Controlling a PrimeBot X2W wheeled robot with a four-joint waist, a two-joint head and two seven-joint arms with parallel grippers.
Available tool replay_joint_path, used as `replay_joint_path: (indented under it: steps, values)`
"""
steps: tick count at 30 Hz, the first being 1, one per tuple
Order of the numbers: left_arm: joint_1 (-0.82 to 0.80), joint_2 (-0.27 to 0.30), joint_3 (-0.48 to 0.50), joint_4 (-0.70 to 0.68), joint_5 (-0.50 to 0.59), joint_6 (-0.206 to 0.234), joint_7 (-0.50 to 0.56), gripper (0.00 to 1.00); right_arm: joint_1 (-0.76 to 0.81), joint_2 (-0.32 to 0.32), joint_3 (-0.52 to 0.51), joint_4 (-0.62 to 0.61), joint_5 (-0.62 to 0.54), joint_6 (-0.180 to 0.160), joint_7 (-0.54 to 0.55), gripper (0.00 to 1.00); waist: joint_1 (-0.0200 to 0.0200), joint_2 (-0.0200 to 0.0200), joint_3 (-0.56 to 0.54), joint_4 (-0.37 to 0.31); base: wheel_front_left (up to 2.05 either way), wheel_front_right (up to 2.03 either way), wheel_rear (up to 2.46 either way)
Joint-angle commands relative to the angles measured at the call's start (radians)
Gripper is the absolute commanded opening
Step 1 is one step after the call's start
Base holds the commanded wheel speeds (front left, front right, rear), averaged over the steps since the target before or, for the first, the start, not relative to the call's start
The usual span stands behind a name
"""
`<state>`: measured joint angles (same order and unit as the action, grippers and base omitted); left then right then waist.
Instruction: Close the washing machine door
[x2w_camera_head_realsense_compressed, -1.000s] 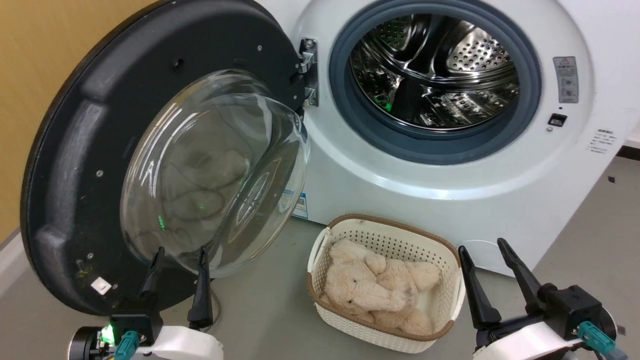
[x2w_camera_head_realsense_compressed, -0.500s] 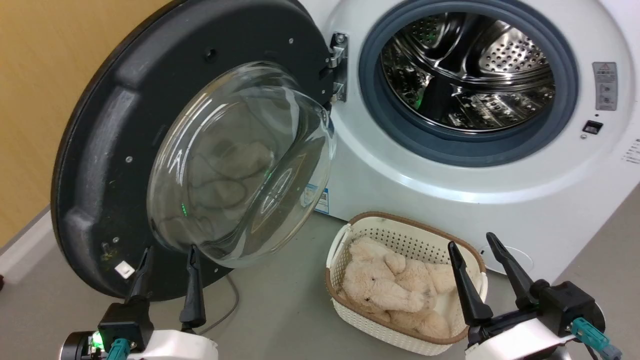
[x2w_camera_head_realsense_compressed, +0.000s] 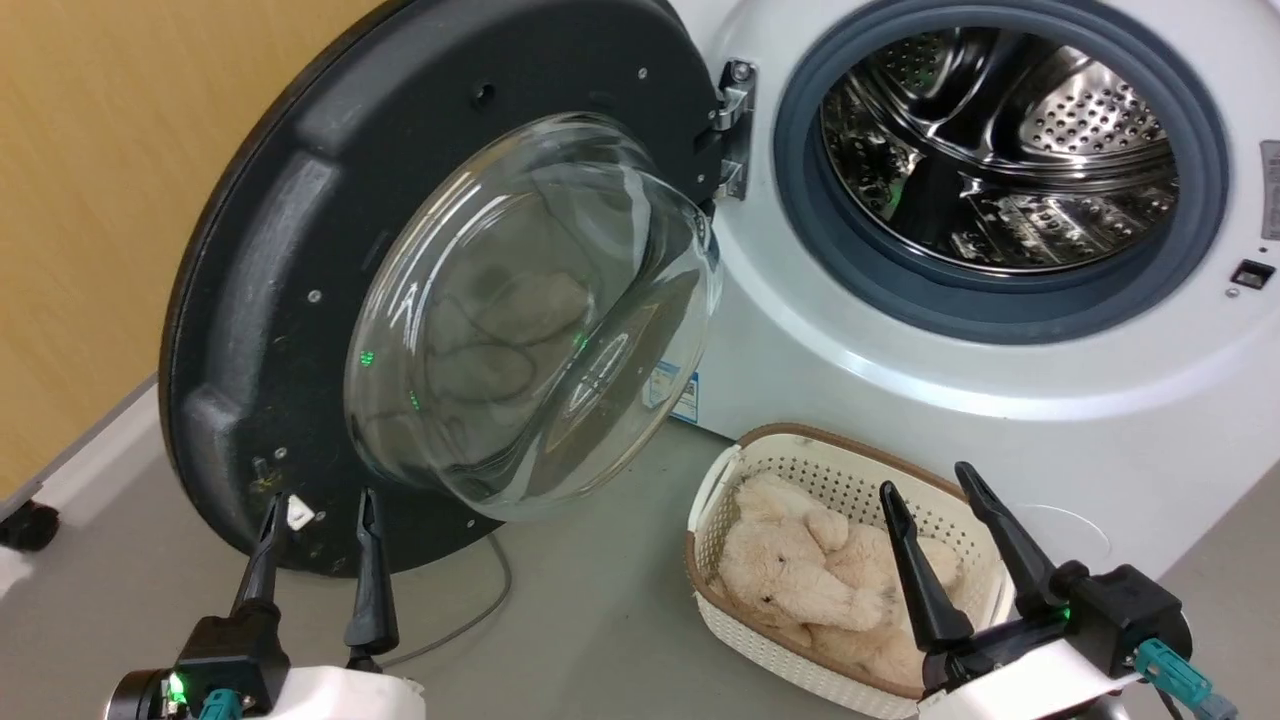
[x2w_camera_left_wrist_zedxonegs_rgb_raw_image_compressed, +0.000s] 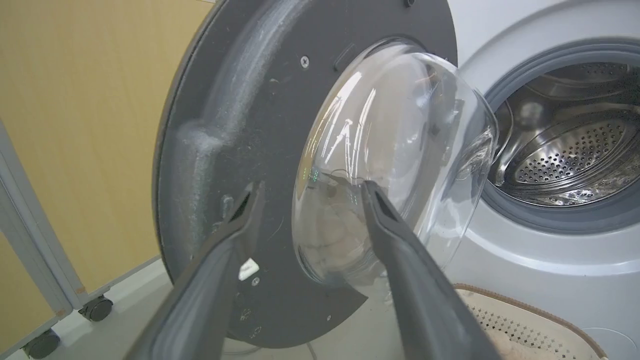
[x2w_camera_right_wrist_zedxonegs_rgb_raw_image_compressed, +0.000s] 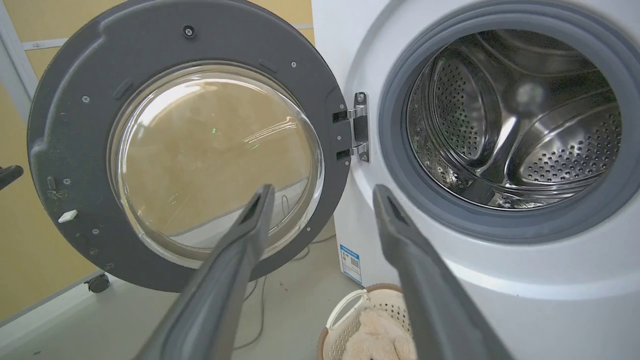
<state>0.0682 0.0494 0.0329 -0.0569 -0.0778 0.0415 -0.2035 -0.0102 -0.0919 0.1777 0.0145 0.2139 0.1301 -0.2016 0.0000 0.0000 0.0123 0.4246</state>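
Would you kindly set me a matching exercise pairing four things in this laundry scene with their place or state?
Things:
1. door
2. drum
3. basket
4. plush toy

Places or states:
a. lying in the basket
b. swung wide open
c. standing on the floor
d. perforated shiny steel

Pairs: 1-b; 2-d; 3-c; 4-a

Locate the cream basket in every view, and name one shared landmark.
Head view: basket lower right of centre, on the floor.
Left wrist view: bottom right corner.
Right wrist view: bottom edge, near centre.
Landmark: washing machine door, open at left in all three.
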Motion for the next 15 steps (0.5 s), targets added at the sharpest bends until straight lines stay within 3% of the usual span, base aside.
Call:
replay_joint_path:
  steps: [1, 15]
  values:
    - [0.015, 0.001, 0.005, -0.005, -0.011, 0.004, -0.011, 1.0, -0.022, -0.007, 0.008, 0.002, 0.012, 0.0, -0.013, 1.0, 0.0, 0.0, 0.002, 0.012, 0.0, 0.0, 0.0]
    - [0.016, 0.001, 0.011, -0.009, -0.018, 0.008, -0.04, 1.0, -0.028, -0.017, 0.033, 0.001, 0.042, 0.001, -0.042, 1.0, 0.0, 0.0, 0.02, 0.074, 0.0, 0.0, 0.0]
